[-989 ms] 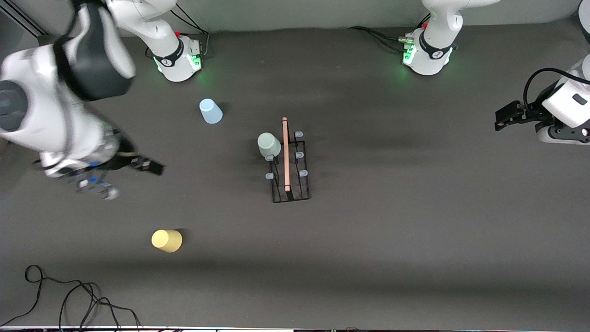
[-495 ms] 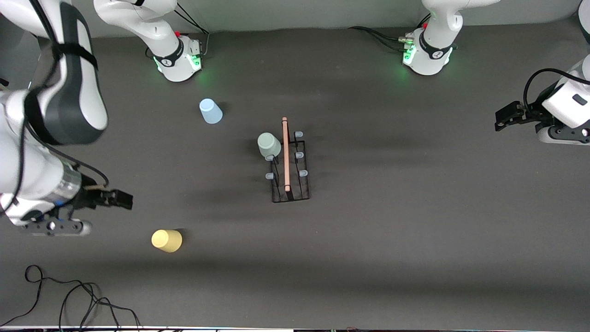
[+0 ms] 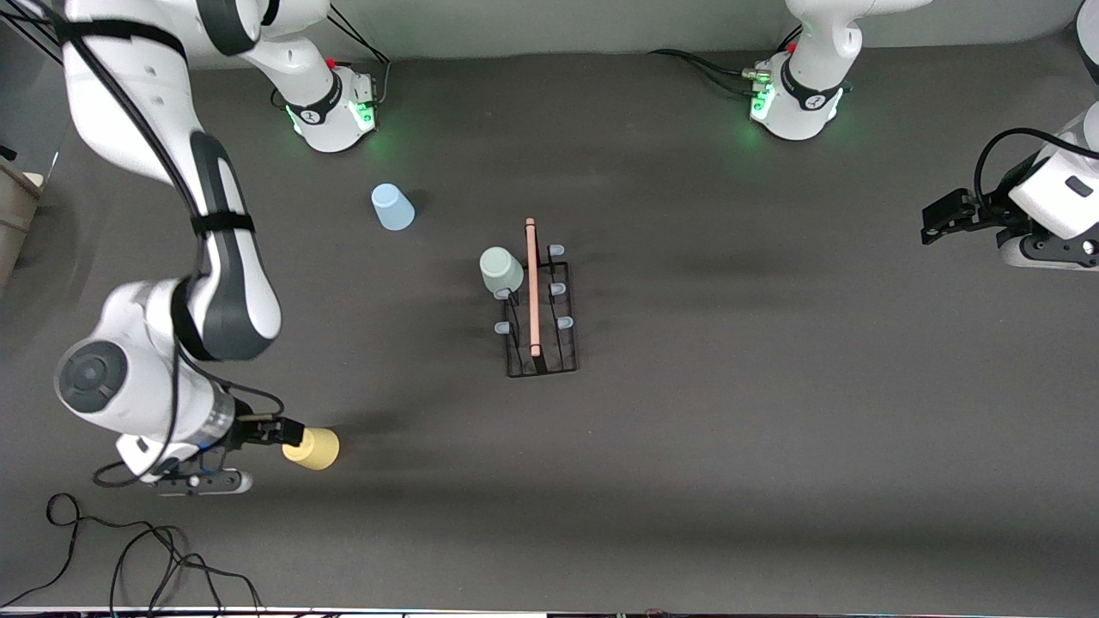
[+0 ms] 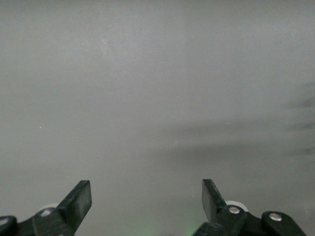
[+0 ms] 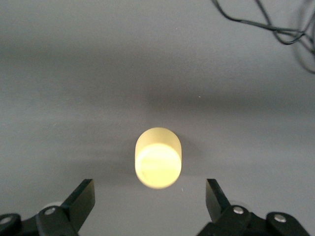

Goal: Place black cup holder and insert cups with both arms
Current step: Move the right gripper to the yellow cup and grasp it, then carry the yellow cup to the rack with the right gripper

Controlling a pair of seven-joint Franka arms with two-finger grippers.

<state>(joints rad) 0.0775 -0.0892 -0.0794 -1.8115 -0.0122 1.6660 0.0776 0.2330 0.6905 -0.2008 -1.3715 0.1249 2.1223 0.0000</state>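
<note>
Yellow cup [image 5: 158, 158] — before right tool [image 5: 150, 206]

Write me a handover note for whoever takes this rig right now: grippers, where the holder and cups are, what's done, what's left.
Right gripper: open, coming down above the yellow cup, lined up on it, not gripping.
Left gripper: open, empty, waiting at the left arm's end of the table.
Black cup holder: standing mid-table.
Mint green cup: on one of its pegs.
Pale blue cup: loose on the table near the right arm's base.
Done: holder placed, one cup on.
Left: yellow and pale blue cups.
</note>
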